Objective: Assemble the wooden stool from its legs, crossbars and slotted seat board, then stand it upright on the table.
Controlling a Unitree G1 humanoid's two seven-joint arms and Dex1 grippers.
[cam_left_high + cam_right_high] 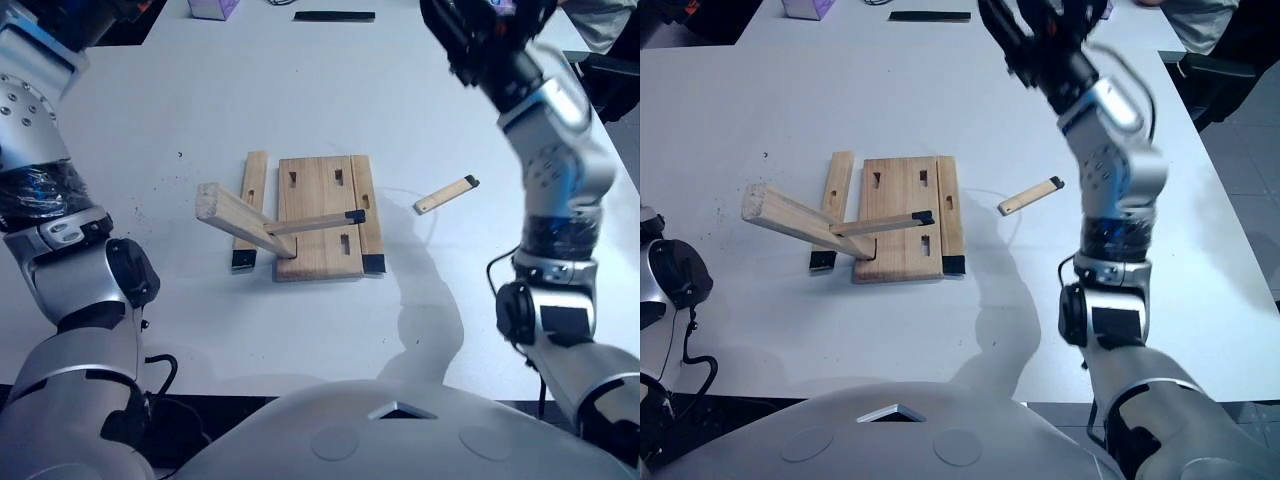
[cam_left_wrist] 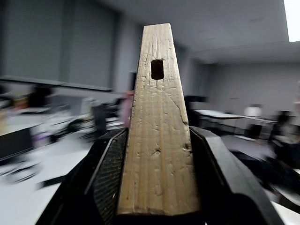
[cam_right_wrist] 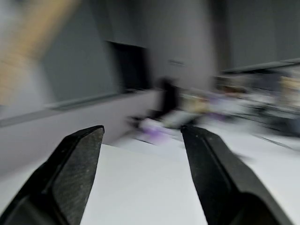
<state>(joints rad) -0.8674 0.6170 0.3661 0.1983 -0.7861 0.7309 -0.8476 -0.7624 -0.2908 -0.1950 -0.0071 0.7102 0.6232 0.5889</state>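
The slotted seat board (image 1: 322,200) lies flat mid-table. One thick leg (image 1: 232,212) stands tilted in its near-left slot, leaning left, and a thin crossbar (image 1: 315,222) runs from it across the board. Two more legs lie flat, one along the board's left side (image 1: 252,205) and one along its right edge (image 1: 368,215). A loose crossbar (image 1: 446,195) rests to the right. My left gripper (image 2: 158,133) is shut on another leg (image 2: 157,108) with a slot hole, held up in the air. My right gripper (image 3: 140,133) is open, holds nothing, and is raised above the table's far right.
A black strip (image 1: 334,16) and a purple box (image 1: 213,8) sit at the table's far edge. A dark chair (image 1: 1215,70) stands off the right side. Bare white table (image 1: 180,330) surrounds the stool parts.
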